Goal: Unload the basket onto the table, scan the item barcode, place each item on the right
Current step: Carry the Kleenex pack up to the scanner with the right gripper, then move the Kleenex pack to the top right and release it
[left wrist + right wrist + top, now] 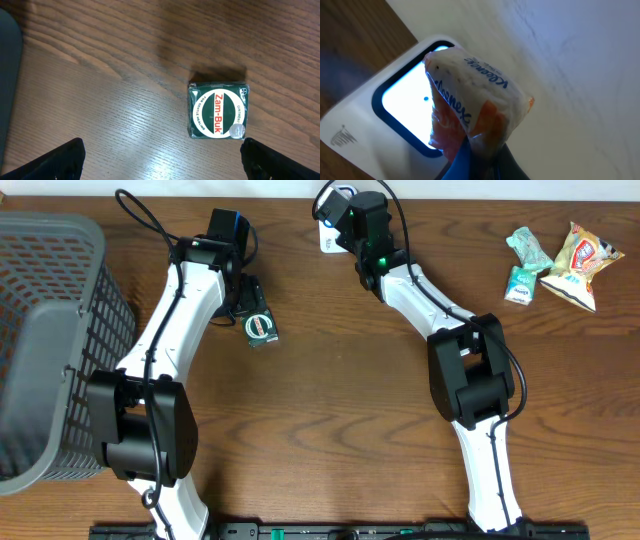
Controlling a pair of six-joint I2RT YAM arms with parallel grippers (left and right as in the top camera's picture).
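The right fingers are clamped shut on a Kleenex tissue pack, gripping its lower end. The pack hangs directly in front of the scanner, covering part of the lit window. I cannot tell whether pack and scanner touch. The scanner itself is a white unit at the far edge of the worktop, up against the pale wall.

To the scanner's left and a little nearer the robot's base lies a green Zam-Buk box, flat on the wood with its round red-and-white label facing up. The left fingers stand spread wide above the worktop and hold nothing. The box sits beyond their tips, closer to one finger than the other, and touches neither.

Farther left of the scanner, at the worktop's edge, stands a grey mesh basket.

Well off to the scanner's right is a small cluster of goods: two teal packets, one slightly nearer the base than the other, and a yellow snack bag just beside them.
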